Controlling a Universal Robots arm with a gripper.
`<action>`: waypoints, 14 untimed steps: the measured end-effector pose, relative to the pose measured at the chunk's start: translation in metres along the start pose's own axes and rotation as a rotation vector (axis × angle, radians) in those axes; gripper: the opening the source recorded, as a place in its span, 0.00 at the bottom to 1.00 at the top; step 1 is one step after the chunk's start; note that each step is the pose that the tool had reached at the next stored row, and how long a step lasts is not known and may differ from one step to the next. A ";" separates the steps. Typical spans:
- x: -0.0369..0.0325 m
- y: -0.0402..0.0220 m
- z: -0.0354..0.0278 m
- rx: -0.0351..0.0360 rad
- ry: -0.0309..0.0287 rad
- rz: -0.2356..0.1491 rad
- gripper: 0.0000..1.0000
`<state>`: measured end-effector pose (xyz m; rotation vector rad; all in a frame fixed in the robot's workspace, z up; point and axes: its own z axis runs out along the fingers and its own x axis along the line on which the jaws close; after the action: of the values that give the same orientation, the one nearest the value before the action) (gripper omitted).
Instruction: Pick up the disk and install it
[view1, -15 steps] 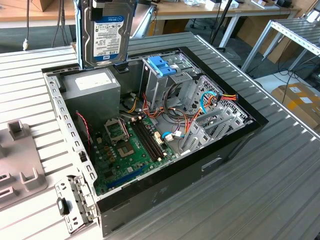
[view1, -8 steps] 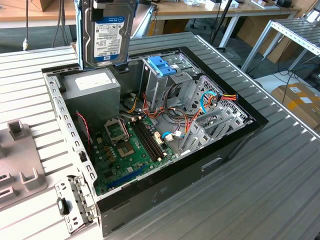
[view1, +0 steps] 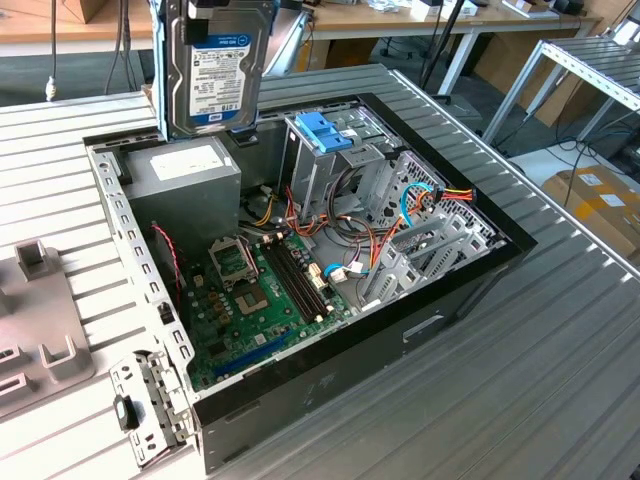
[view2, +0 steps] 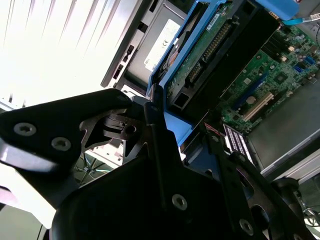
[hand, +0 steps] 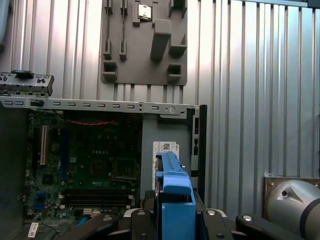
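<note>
Cut off at the top edge of the exterior view: the upper end of the disk (view1: 215, 65). Blocked across the lower half of the second wrist view by the black links of the gripper (view2: 180, 122), and washed out by glare over the table slats (view2: 45, 45) beyond. Hidden for most of its length in the first wrist view behind its own blue end (hand: 175, 192), so hard to judge there beyond that end.

Looks flat, dark and rectangular in the exterior view, with a silver face and a white-and-blue label, framed by a bright blue carrier along the edges and the low end. Shows a green circuit board and a row of connector pins on the other face in the second wrist view (view2: 200, 65).

Hangs upright in the air, touching nothing below, over the far left part of the open case (view1: 450, 300) in the exterior view. Sits above the grey power supply (view1: 185, 175), to the exterior view's left of the light-blue bracket (view1: 322, 130), and well apart from the motherboard (view1: 265, 290). Held pinched between the fingers (view2: 154, 130), clamped shut on the carrier from both sides in both wrist views, with the drive reaching straight away from the gripper (hand: 175, 220) toward the case.
</note>
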<state>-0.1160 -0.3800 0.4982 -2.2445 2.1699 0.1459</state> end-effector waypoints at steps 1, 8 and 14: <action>0.0004 -0.0001 0.0000 0.0000 0.0000 0.000 0.37; 0.0020 -0.0004 -0.0001 0.0000 0.0000 0.000 0.37; 0.0034 -0.0007 -0.0002 0.0000 0.0000 0.000 0.37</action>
<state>-0.1152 -0.3834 0.4982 -2.2445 2.1698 0.1458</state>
